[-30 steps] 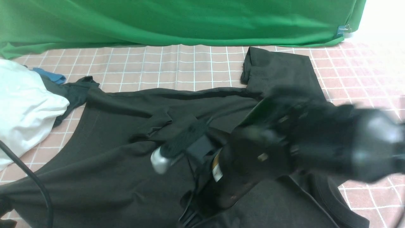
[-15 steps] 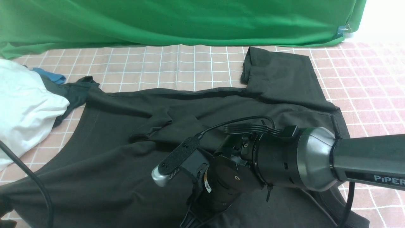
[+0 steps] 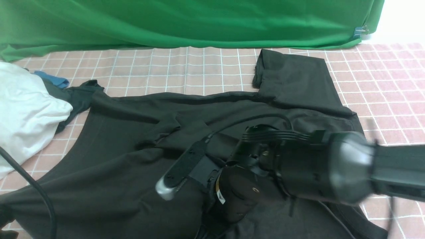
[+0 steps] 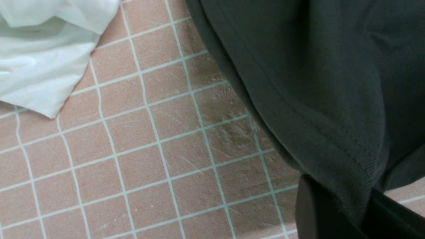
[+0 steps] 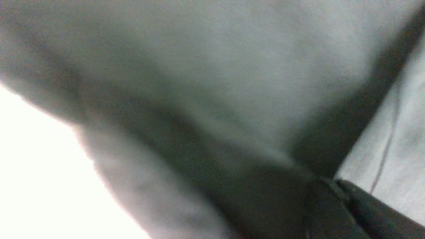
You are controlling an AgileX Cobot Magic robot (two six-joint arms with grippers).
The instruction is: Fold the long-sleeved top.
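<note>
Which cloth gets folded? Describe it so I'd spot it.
In front of the green backdrop lies a pink checked table cover. The long-sleeved top is the big black cloth spread across its middle, far larger than the white bundle and small dark scrap at the left.

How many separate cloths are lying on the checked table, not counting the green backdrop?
4: long-sleeved top across the middle; white cloth bundle at left; blue piece behind it; small dark scrap beside them. More may be hidden.

The right arm (image 3: 332,172) looks smeary and covers part of the top (image 3: 116,159). The top's near edge and the white cloth (image 3: 26,109) run off the front view. The right wrist view is all fuzzy.
</note>
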